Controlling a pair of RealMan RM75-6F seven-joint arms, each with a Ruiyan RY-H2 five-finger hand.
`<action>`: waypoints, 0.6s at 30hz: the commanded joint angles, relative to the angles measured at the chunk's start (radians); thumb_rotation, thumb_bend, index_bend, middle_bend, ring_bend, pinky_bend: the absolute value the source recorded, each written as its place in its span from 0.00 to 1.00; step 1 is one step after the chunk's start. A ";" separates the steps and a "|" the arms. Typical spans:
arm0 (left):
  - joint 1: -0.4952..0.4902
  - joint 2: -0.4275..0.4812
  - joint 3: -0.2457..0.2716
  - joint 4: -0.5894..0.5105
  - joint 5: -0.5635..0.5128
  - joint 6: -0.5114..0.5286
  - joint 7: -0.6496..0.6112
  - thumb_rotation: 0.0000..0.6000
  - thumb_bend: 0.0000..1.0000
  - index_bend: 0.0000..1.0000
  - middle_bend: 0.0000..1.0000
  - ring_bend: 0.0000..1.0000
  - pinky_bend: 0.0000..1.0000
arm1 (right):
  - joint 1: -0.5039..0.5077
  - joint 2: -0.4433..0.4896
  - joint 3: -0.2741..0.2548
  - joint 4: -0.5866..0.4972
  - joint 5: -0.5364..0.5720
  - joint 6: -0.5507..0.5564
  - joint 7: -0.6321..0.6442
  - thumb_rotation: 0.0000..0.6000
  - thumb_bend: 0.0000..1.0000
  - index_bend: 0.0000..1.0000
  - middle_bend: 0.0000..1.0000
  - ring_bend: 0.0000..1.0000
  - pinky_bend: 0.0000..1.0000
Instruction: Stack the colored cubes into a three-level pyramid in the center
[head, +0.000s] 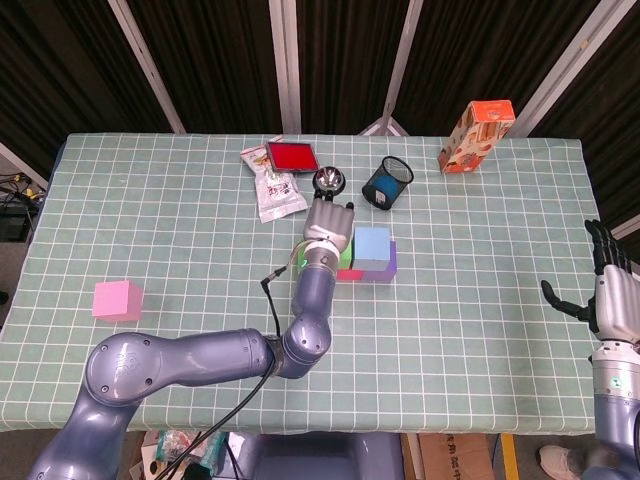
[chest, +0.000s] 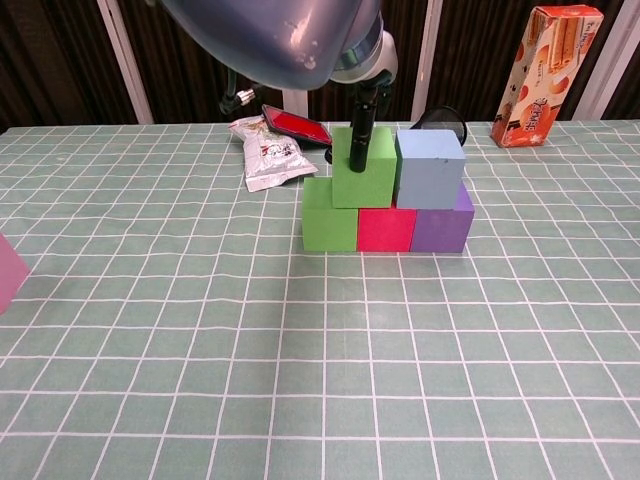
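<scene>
Your pyramid sits mid-tabletop: bottom row is a green cube (chest: 329, 214), a red cube (chest: 386, 229) and a purple cube (chest: 442, 227) touching side by side, and on top of those an upper green cube (chest: 363, 167) straddling green and red, with a light blue cube (chest: 430, 168) right beside it. Your left robot hand (head: 329, 222) is down on that upper green cube, a dark finger (chest: 360, 128) running down its front face, so it looks clamped on it, though I can't really see the far side of the grip from the chest view. The pink cube (head: 117, 299) is well apart, way out near the left edge of the tabletop (head: 480, 300). Your right robot hand (head: 603, 285) hangs off the right edge holding nothing, fingers spread apart. Behind the stack there's a snack packet (chest: 266, 153), a red-topped box (chest: 295, 125) just beside it, a black mesh pen cup (head: 387, 182), a small shiny metal thing (head: 327, 180) near the hand, and an orange carton (chest: 544, 61) standing at the back right.
</scene>
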 joint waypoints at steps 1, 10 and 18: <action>0.000 -0.002 -0.001 0.002 0.003 -0.001 -0.001 1.00 0.40 0.14 0.40 0.05 0.08 | 0.000 0.000 0.000 0.000 0.000 -0.001 0.000 1.00 0.31 0.00 0.03 0.00 0.00; 0.002 -0.007 -0.004 0.003 0.013 0.001 -0.001 1.00 0.37 0.13 0.37 0.05 0.08 | 0.000 0.000 0.000 -0.001 0.001 -0.002 0.002 1.00 0.31 0.00 0.03 0.00 0.00; 0.006 -0.008 -0.008 0.000 0.015 0.006 0.000 1.00 0.35 0.12 0.31 0.05 0.08 | 0.000 0.000 0.000 -0.001 -0.001 -0.002 0.001 1.00 0.31 0.00 0.03 0.00 0.00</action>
